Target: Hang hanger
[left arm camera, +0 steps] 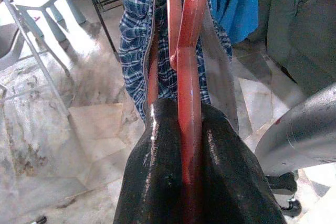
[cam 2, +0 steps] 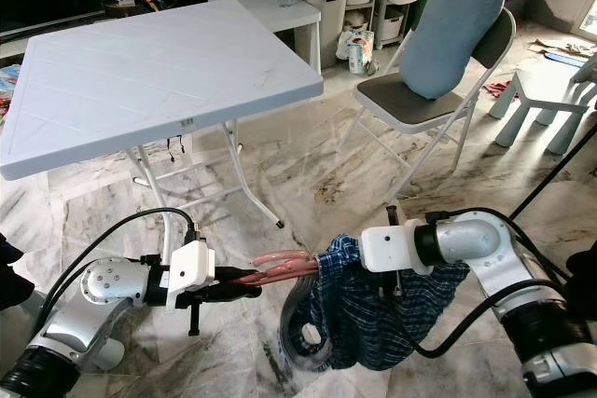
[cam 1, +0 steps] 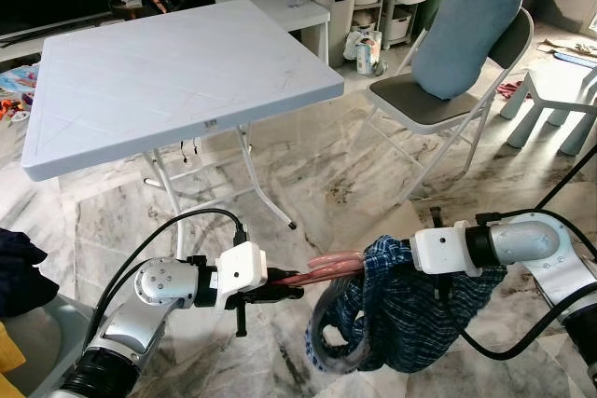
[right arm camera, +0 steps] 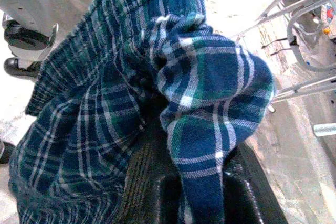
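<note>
A: What is the left gripper doing?

B: It is clamping its two black fingers together on the pink hanger. In the left wrist view the hanger's bar is running straight up between them, pinched tight.

A: And where is the hanger sitting?

B: It is being held in the air above the marble floor, between the two arms, lying roughly level. One end is in the left gripper; the other end is disappearing into the blue plaid shirt.

A: Is the right gripper holding that shirt?

B: Yes. In the right wrist view the plaid cloth is bunching between its fingers, which are closing on a fold of it. From the head camera the shirt is draping over that gripper and hanging down below the right arm.

A: What is standing around them?

B: A white folding table is standing ahead and to the robot's left. A folding chair with a blue cushion leaning on its back is standing ahead to the right, well apart from the grippers. A small white stool is sitting beyond the chair.
</note>
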Tool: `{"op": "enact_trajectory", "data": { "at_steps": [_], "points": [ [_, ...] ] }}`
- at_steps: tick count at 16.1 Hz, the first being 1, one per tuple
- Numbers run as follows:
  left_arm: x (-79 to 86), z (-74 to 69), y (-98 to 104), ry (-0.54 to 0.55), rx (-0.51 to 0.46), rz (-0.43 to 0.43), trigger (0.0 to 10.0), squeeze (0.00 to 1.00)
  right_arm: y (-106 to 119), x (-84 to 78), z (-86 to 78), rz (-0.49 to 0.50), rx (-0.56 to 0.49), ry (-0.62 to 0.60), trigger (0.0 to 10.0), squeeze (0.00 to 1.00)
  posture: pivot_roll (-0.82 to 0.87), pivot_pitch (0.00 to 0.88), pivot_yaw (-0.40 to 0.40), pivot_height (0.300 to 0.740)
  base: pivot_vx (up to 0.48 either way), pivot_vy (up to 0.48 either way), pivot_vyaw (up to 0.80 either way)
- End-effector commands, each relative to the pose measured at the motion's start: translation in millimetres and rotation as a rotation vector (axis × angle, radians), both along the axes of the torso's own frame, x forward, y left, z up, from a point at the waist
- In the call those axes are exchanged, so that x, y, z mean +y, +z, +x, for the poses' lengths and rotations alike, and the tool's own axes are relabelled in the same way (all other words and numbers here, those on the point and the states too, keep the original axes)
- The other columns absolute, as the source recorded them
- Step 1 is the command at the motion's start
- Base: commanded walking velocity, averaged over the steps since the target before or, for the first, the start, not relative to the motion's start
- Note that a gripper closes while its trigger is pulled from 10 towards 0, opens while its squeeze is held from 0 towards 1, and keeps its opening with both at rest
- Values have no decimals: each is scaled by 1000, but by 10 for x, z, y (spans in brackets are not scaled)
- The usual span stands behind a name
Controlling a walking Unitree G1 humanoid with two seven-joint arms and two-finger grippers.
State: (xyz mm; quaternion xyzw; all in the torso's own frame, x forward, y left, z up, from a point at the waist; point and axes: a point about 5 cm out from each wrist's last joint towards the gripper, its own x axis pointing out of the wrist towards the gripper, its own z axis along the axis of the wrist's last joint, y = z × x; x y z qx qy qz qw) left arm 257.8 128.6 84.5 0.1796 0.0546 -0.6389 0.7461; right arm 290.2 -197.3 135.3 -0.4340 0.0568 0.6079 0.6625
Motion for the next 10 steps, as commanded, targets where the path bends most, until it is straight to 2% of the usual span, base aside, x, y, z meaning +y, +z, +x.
{"op": "enact_trajectory", "data": {
  "at_steps": [1,2,3,6,10],
  "points": [
    [16,4,-45,-7,3,48,0,0,199,104,95,95,-113,5,10000,0,-153,0,15,740,0,0,0],
    [20,5,-51,-5,1,50,0,0,201,111,107,102,-116,-3,10000,0,-153,0,15,740,0,0,0],
    [27,14,-59,6,-1,52,0,0,197,121,129,121,-71,-28,10000,1000,-154,0,16,740,0,0,0],
    [58,41,-76,40,-17,61,0,0,233,148,206,139,-122,-66,10000,1000,-155,0,15,740,0,0,0],
    [202,97,-121,221,1,3,0,0,315,242,328,190,-211,-103,10000,1000,-146,0,11,740,0,0,0]
  ]
}}
